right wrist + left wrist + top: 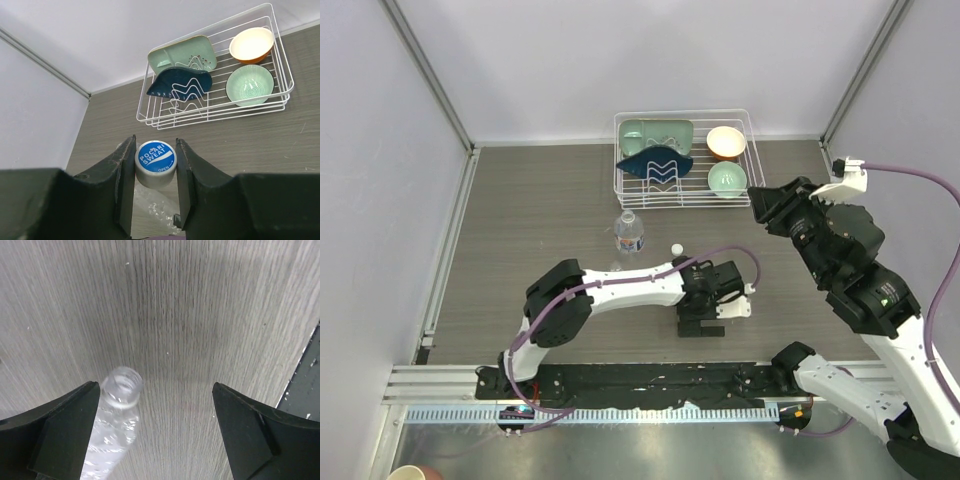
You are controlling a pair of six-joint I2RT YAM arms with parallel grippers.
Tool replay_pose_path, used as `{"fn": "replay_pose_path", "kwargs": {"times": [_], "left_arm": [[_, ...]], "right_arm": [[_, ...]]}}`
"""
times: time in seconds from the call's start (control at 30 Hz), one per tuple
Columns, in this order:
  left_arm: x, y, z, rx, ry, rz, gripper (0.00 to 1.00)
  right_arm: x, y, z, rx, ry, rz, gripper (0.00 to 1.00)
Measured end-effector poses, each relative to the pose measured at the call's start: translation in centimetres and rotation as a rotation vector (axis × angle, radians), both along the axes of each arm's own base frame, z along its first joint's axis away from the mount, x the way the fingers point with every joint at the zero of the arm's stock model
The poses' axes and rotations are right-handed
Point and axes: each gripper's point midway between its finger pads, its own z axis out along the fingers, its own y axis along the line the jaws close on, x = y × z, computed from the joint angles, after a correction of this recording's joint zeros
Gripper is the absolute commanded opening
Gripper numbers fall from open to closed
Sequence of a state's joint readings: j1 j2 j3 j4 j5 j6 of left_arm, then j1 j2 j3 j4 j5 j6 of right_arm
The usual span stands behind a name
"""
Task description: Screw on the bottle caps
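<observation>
Left end effector (155,386), spread above the bench (200,315), has the uncapped unlabelled bottle (113,429) just beside one finger: centre it, then clamp. Right end effector (155,141), pinching the Pocari Sweat cap (156,157), should meet the threads squarely.

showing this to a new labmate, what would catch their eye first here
The right pincer is shut on a blue-topped cap printed Pocari Sweat. The open left pincer has an uncapped clear bottle between its fingers. A wire dish rack of coloured dishes sits at the far edge.
</observation>
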State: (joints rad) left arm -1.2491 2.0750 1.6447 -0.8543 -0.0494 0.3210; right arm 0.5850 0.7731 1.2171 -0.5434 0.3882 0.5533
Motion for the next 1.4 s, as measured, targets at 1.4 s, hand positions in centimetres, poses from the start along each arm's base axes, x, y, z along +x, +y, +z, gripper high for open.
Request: {"fn": "replay_pose_path", "kwargs": {"times": [1.4], "left_arm": [[6.8, 11.0, -1.5, 0.029, -0.038, -0.047, 1.00]], "right_arm": [[0.2, 0.3, 1.3, 0.005, -0.011, 0.009, 0.02]]}}
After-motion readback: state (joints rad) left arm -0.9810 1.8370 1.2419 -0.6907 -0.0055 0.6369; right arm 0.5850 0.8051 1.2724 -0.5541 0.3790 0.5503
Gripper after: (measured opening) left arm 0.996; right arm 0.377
